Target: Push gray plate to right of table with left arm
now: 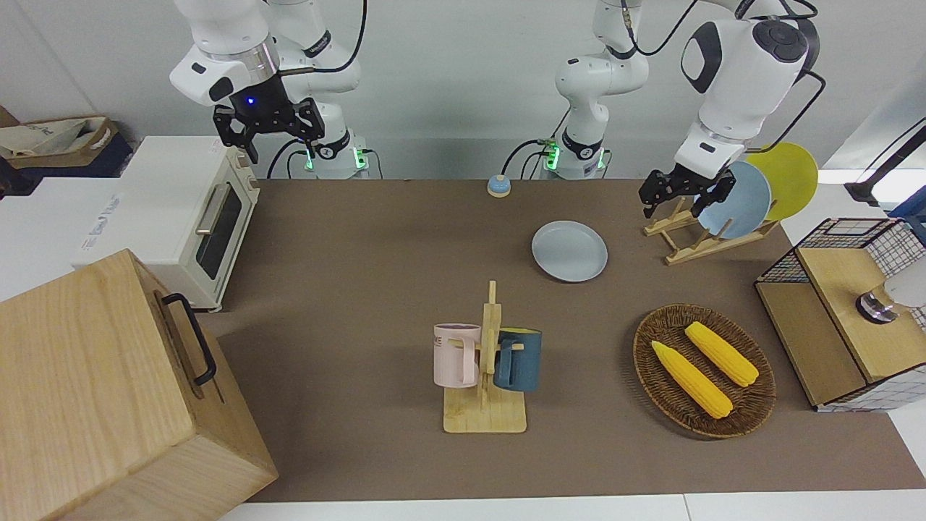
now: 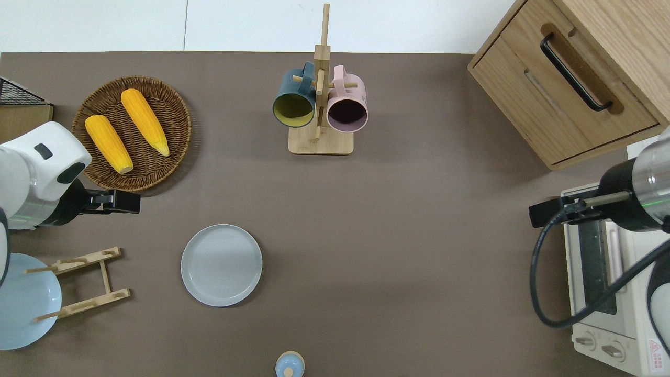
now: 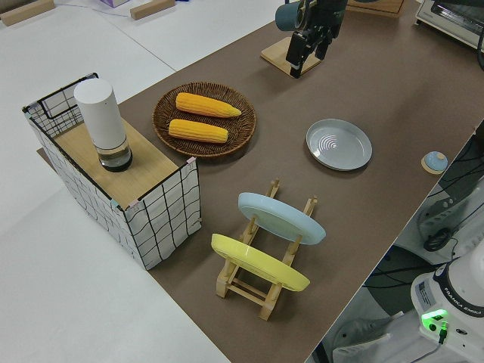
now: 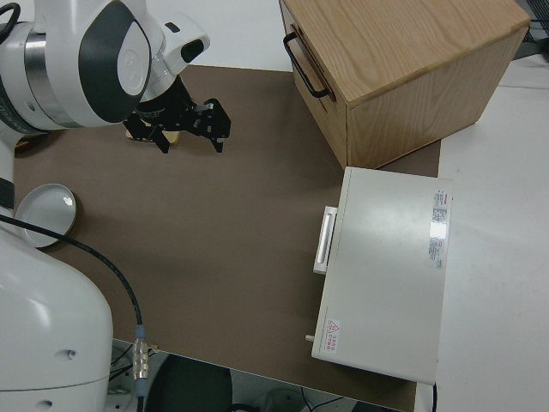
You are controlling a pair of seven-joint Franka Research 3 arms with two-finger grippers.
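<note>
The gray plate [image 1: 569,251] lies flat on the brown table [image 1: 362,289], nearer to the robots than the mug stand; it also shows in the overhead view [image 2: 221,265] and the left side view [image 3: 339,144]. My left gripper [image 1: 674,208] is up in the air, open and empty. In the overhead view the left gripper [image 2: 128,201] is over bare table between the corn basket and the wooden plate rack, toward the left arm's end from the plate and apart from it. My right gripper [image 1: 268,130] is parked, open and empty.
A wooden rack [image 1: 694,242] holds a sky-blue plate [image 1: 745,199] and a yellow plate [image 1: 792,174]. There is also a wicker basket [image 1: 651,362] with two corn cobs, a mug stand [image 1: 486,412], a small bell [image 1: 498,187], a toaster oven [image 1: 188,217], a wooden drawer box [image 1: 108,391] and a wire crate [image 1: 839,318].
</note>
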